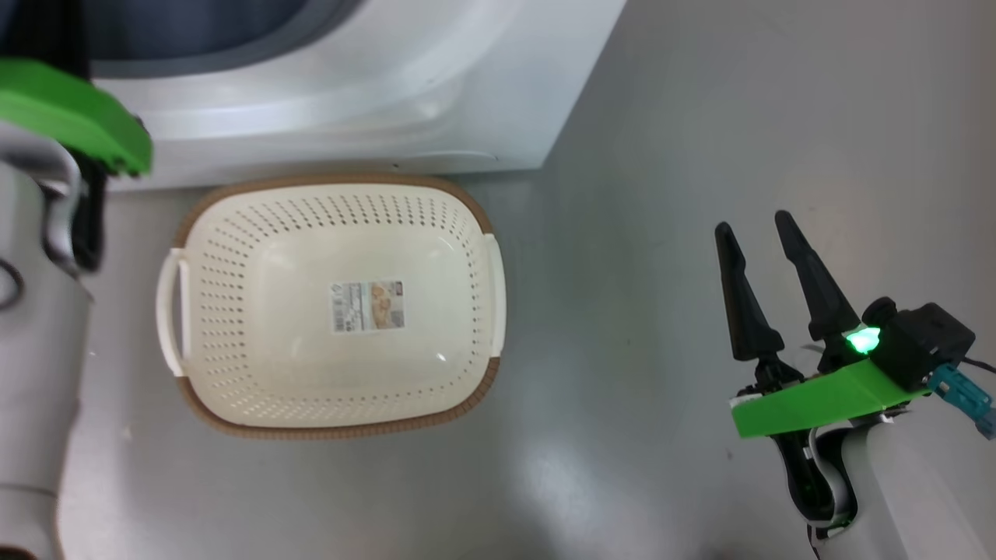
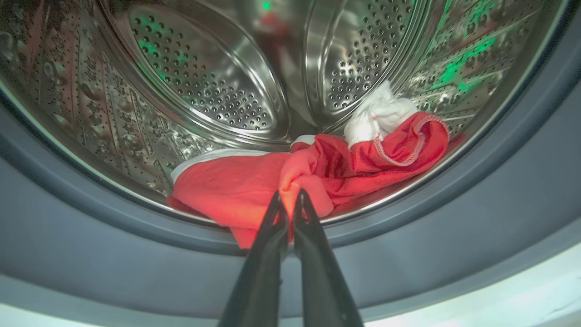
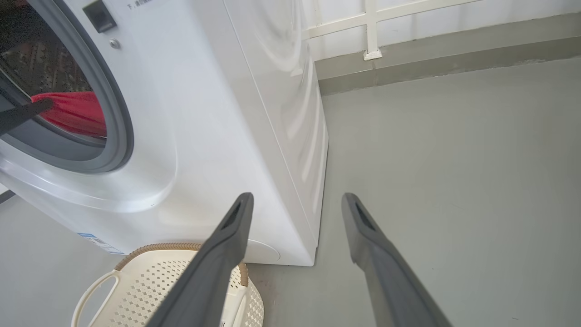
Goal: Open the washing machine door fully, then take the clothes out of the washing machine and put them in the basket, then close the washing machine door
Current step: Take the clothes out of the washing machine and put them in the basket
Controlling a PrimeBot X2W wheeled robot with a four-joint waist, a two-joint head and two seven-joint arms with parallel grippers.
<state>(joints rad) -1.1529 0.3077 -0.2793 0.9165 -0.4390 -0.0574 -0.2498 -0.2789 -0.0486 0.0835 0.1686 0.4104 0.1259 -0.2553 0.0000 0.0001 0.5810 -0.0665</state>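
Inside the washing machine's steel drum [image 2: 204,81], my left gripper [image 2: 289,196] is shut on a fold of the clothes [image 2: 363,159], a red heap with white parts lying at the drum's front lip. In the right wrist view its dark fingers [image 3: 22,113] reach through the washing machine [image 3: 218,113] opening to the red clothes [image 3: 72,113]. The cream basket [image 1: 233,257] stands empty on the floor before the machine [image 1: 350,101]. My right gripper [image 1: 753,224] hangs open and empty right of the basket [image 3: 150,281]. The washing machine door is out of view.
A grey rubber ring [image 2: 91,236] rims the opening just under the held cloth. My left forearm with its green bracket [image 1: 70,109] rises at the basket's left. Bare grey floor [image 1: 638,389] lies between basket and right gripper; a wall base [image 3: 431,50] runs behind the machine.
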